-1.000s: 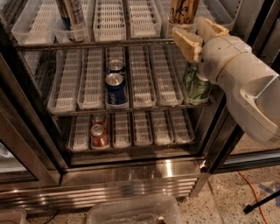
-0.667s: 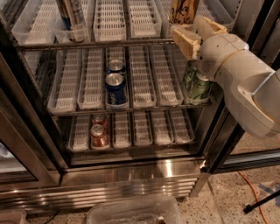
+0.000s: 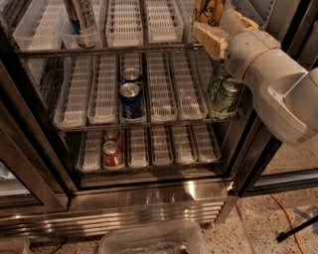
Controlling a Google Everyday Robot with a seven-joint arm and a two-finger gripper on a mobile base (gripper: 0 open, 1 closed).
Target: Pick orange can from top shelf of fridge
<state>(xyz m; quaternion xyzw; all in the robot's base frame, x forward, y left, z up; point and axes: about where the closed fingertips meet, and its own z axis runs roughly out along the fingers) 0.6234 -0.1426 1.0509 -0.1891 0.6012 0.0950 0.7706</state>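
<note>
The orange can [image 3: 207, 10], coppery gold with dark script, stands at the right end of the top shelf [image 3: 125, 24], a wire rack with white slotted trays in the fridge [image 3: 149, 198]. Its top is cut off by the frame edge. My gripper [image 3: 224, 29] reaches in from the right at top-shelf height. Its cream fingers [image 3: 211, 40] are spread, one just below and in front of the can, the other to its right. The can's lower part is hidden behind the near finger. I cannot tell whether the fingers touch it.
A tall slim silver-blue can [image 3: 82, 17] stands top left. Two blue cans [image 3: 131, 99] sit mid-shelf, green cans [image 3: 226, 96] under my arm, red cans [image 3: 113, 154] on the bottom shelf. A dark door frame [image 3: 253, 158] is right; a plastic bin [image 3: 151, 240] and orange cable [image 3: 288, 213] are on the floor.
My gripper has moved slightly up and inward toward the orange can. The cans have not moved.
</note>
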